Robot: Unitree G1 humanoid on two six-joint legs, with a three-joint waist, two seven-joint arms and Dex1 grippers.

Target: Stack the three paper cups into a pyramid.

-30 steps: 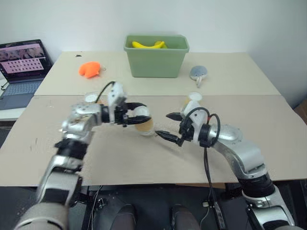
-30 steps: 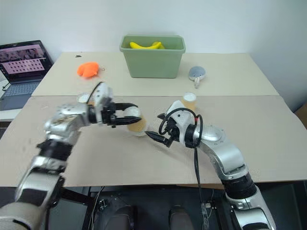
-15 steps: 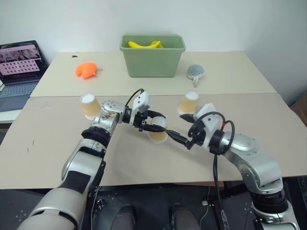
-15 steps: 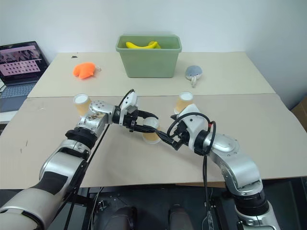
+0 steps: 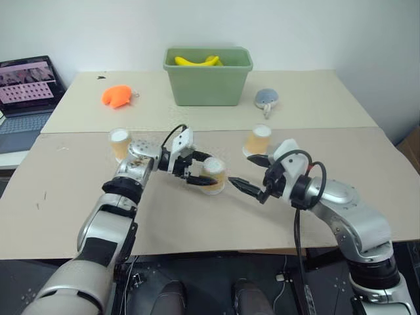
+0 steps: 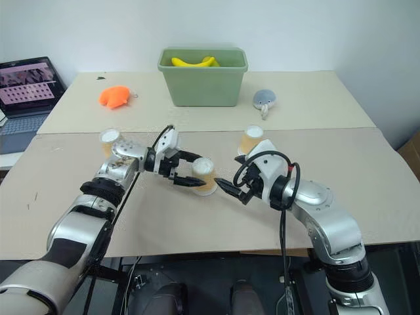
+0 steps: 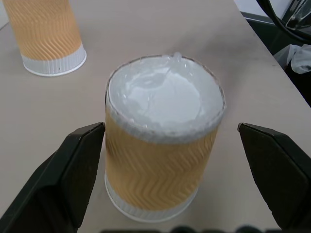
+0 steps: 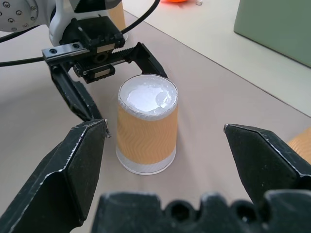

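Middle cup stands upside down on the tabletop, white base up, between the two grippers. Left gripper has its jaws spread wide to either side of this cup; the left wrist view shows a clear gap on the right side, so nothing is held. Right gripper sits just beside the same cup on the other side, jaws also wide apart and empty, pointed at it.

Left cup stands inverted near the left forearm, well apart from the middle one. Right cup stands inverted just behind the right gripper, near the seam of the tabletop. All three upright on their rims, none stacked, none touching.

Judgement: base-row step in hand. Middle cup looks freshly set down and free; no pyramid formed yet, task in its early half.

Next move calls for: left gripper backing straight off without brushing the cup, since light paper tips easily. Then a second cup must be brought to stand touching or just beside the middle one. The right cup is the nearer candidate for the right gripper. Third cup then goes on top, straddling both bases, so the base pair need to be close and level

Bin at the far edge is not in play
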